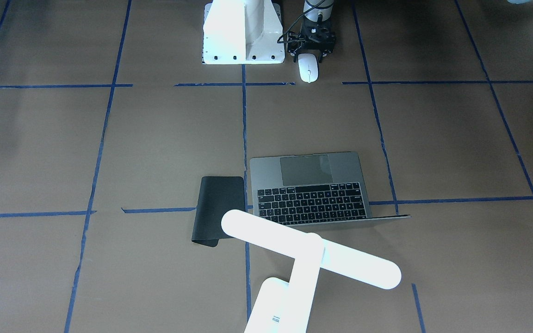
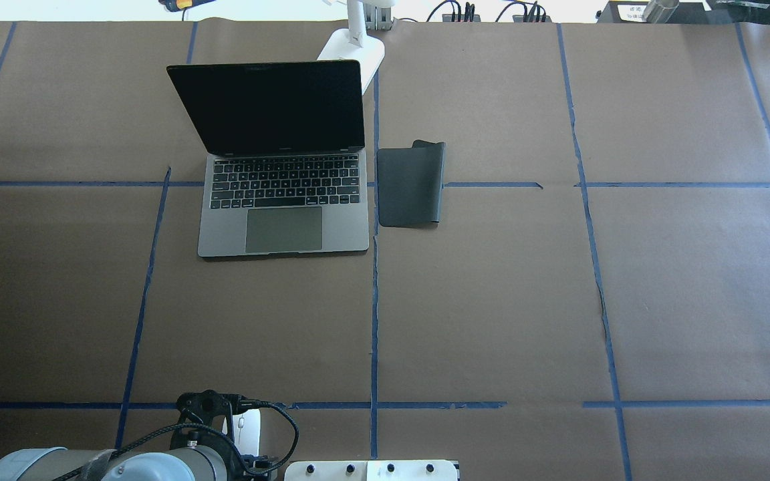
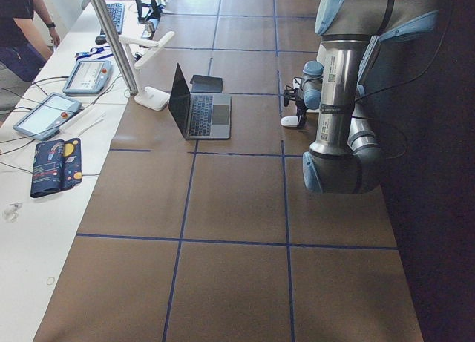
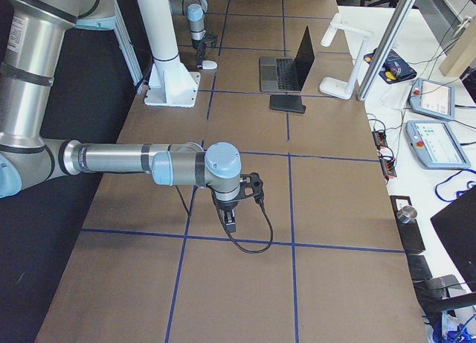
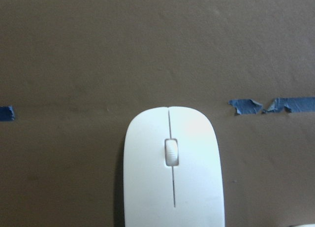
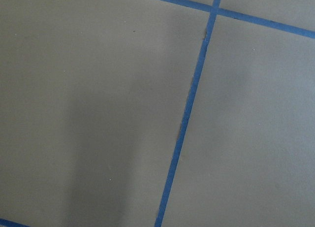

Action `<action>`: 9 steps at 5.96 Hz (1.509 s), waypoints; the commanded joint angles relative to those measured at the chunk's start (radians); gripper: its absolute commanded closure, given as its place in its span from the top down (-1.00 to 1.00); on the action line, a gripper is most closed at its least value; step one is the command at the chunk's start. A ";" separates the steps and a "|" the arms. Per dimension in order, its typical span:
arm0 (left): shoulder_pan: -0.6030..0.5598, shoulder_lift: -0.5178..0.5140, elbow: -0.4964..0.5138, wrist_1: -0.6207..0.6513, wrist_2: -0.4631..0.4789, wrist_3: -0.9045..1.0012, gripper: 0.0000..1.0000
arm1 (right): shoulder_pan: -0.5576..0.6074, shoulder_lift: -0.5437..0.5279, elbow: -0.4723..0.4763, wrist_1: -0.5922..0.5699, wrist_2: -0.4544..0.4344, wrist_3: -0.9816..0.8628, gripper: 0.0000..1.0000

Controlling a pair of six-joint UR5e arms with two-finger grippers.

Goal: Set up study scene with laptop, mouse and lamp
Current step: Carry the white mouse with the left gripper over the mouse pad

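Note:
The dark-grey laptop (image 2: 283, 200) stands open at the far left-centre of the table, screen up; it also shows in the front view (image 1: 312, 185). The white T-shaped lamp (image 1: 310, 255) stands behind the laptop, its base (image 2: 353, 48) at the table's far edge. The white mouse (image 1: 308, 68) lies on the table near the robot's base and fills the bottom of the left wrist view (image 5: 172, 173). My left gripper (image 1: 309, 56) hangs over the mouse's rear end, its fingers apart on either side. My right gripper (image 4: 229, 218) hovers over bare table in the exterior right view only; it is open.
A flat black pad (image 2: 410, 186) lies right beside the laptop, on its right as the robot sees it. The white boxy pedestal (image 1: 243, 34) stands next to the mouse. Blue tape lines cross the brown table. Tablets and cables lie beyond the far edge.

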 commanded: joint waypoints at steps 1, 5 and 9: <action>-0.012 0.000 -0.007 0.000 -0.001 0.002 -0.67 | 0.000 0.002 0.000 0.000 0.002 0.000 1.00; -0.202 -0.240 0.069 0.014 -0.017 0.158 -0.87 | 0.000 0.003 -0.005 0.000 0.000 0.005 1.00; -0.496 -0.849 0.753 -0.035 -0.279 0.304 -0.90 | 0.000 0.002 -0.005 0.000 0.002 0.005 1.00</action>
